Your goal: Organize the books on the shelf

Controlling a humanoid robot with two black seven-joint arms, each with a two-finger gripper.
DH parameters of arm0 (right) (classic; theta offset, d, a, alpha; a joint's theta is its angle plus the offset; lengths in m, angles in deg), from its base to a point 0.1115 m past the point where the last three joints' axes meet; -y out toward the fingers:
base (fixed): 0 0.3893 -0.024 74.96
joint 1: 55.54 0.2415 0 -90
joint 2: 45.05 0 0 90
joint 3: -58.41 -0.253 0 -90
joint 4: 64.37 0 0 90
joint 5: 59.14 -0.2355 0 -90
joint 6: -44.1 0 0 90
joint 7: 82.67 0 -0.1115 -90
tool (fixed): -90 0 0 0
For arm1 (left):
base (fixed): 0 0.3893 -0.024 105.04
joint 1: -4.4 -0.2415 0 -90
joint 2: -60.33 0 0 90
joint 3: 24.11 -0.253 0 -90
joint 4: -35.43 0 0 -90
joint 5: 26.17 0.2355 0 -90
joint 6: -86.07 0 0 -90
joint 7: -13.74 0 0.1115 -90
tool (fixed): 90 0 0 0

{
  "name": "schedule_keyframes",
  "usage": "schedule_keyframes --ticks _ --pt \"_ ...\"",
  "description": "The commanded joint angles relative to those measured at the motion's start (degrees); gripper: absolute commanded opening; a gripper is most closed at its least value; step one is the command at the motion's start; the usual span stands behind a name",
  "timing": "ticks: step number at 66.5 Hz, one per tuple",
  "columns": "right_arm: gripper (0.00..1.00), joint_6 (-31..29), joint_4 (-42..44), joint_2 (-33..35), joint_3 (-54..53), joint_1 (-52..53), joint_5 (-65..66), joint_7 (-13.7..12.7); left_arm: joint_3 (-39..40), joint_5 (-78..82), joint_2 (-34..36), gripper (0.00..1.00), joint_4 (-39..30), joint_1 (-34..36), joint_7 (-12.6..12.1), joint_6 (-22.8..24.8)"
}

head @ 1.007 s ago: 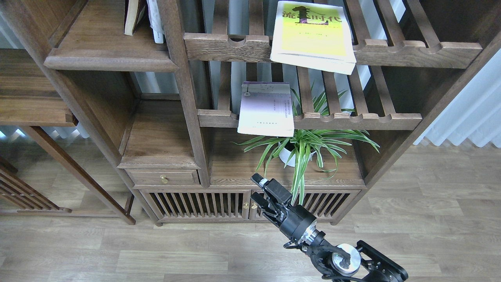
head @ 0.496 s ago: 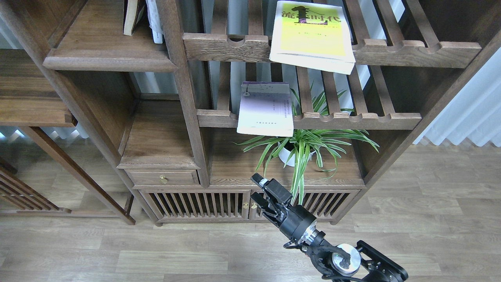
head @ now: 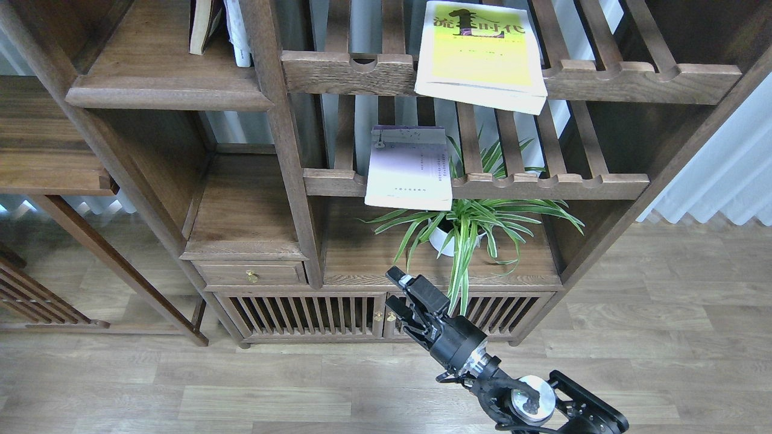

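Yellow-green book (head: pixel 480 57): lies flat on the upper slatted rack (head: pixel 639 75), its near corner hanging past the notched front rail, white border showing around the cover.
Pale lilac book (head: pixel 410 169): lies flat on the lower slatted rack (head: pixel 561 184), at its left end, its near edge overhanging the rail and the leaves beneath.
Upright books (head: pixel 220 27): two stand at the back right of the solid shelf (head: pixel 163 90), cut off by the top of the frame; their covers cannot be read.
Solid shelf: dark brown board with a rounded front edge, upper left of the unit, bare in front of the two books.
Potted plant (head: pixel 467 232): striped green leaves in a white pot, standing in the open compartment under the lower rack.
Drawer (head: pixel 252 274): closed, small brass knob, below the empty left cubby.
Right arm (head: pixel 525 401): enters from the bottom right and reaches up and left towards the cabinet front.
Right gripper (head: pixel 395 289): empty, fingers apart with a narrow gap, held low in front of the slatted cabinet doors, well below both racks.
Left arm: out of frame.
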Motion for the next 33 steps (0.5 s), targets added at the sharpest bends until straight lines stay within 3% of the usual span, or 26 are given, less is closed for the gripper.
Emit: schedule_keyframes --ticks 1,33 --pt "0.98 0.00 0.04 0.00 -0.17 0.00 -0.06 0.01 0.08 1.16 -0.36 0.06 0.80 0.49 -0.19 -0.01" --pt "0.98 0.00 -0.14 0.00 -0.26 -0.17 -0.06 0.01 -0.09 8.28 -10.03 0.06 8.97 5.76 -0.19 -0.01"
